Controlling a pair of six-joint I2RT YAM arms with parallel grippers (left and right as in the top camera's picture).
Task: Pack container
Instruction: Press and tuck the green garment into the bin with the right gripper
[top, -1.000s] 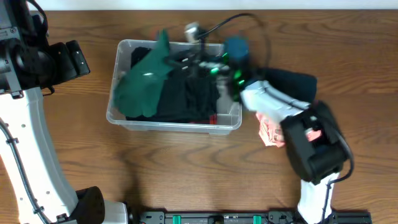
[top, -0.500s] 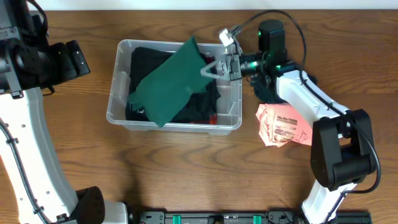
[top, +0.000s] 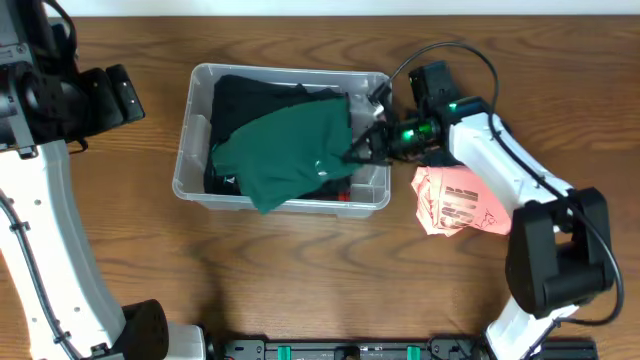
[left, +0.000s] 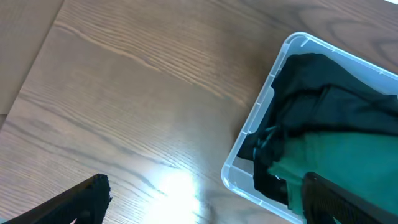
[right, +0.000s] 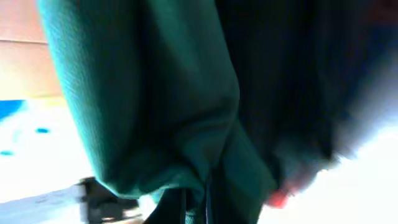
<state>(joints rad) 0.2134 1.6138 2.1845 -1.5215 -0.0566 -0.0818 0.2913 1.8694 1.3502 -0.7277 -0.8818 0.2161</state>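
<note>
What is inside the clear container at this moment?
A green garment lies over black clothing, with a small red bit near the front wall. The container floor and anything beneath the clothes are covered.

Soft, even light from above fills the sharp overhead view, with only faint shadows on the table (top: 300, 260) beside the container (top: 186, 150). In the left wrist view a white patch of glare shines on the wood near the bottom edge. The right wrist view is badly blurred: the green cloth (right: 143, 93) is smeared, and the lower corners are blown out to white.
</note>
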